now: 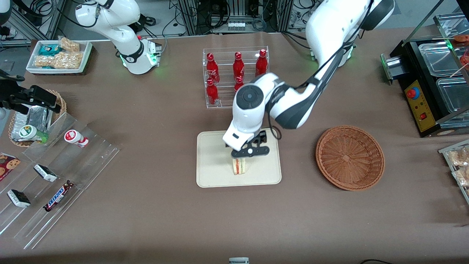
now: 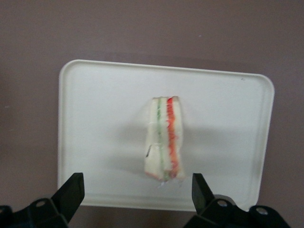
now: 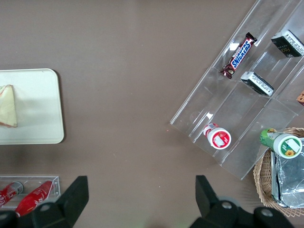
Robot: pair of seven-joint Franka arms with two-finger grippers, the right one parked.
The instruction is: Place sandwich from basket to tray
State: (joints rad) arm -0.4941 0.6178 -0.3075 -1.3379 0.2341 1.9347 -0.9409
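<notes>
the sandwich [image 1: 240, 167] is standing on its edge in the middle of the tray [image 1: 212, 176], low in the frame's center, and the gripper [image 1: 250, 152] is hanging wide open right above it, so bumping it could tip it.

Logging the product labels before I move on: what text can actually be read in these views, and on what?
"SNICKERS": on the brown candy bar lying on the clear stepped display.
Red bottles in the clear rack: white script, too small to read.
Dark small packs, white cup lid, yellow panel: unreadable.
Sandwich, tray, basket: no text.
Gripper, above the sandwich: no text.
</notes>
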